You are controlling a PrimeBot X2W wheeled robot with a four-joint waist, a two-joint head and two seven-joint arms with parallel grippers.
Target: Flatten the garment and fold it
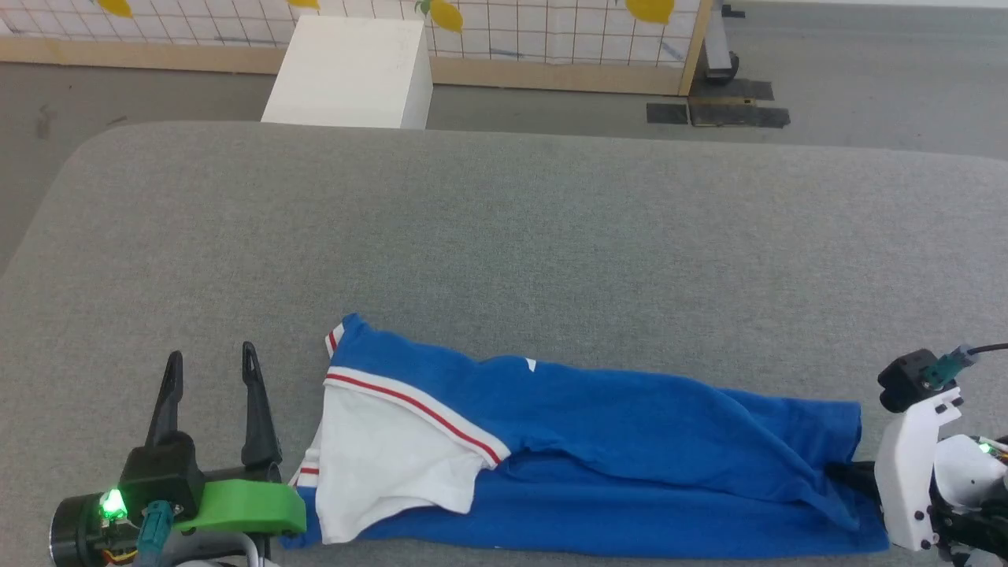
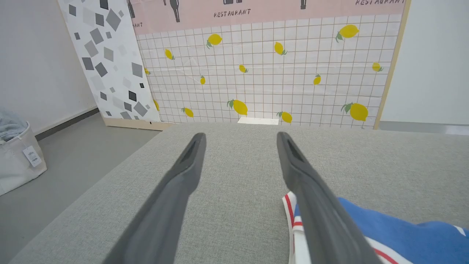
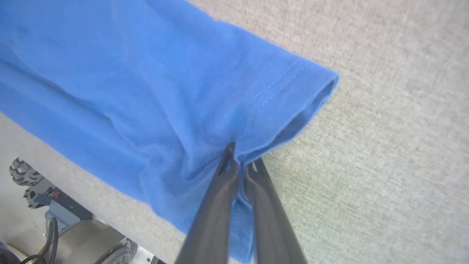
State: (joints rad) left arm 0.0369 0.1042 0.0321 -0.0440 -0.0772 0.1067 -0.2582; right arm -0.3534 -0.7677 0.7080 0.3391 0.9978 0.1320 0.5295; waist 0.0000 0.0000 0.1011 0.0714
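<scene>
Garment (image 1: 598, 441) doubled lengthwise into a long band along the near edge of the surface (image 1: 504, 236), white sleeve on top at its left end. Print hidden in the folds but for one white fleck; unreadable. Right fingers (image 3: 218, 212) clenched on the blue hem, cloth pinched between. Left fingers (image 1: 253, 402) spread wide, gripping nothing, just beside the sleeve. "RESTAURANT" legible on pink panel (image 2: 274, 14); tag (image 2: 32, 156) on cloth bin (image 2: 16, 168) too small to read.

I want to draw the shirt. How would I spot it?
Find the big grey table. Along its near edge lies the garment, stretched sideways in a rumpled strip. It alone is bright blue, with a white sleeve edged in red.
</scene>
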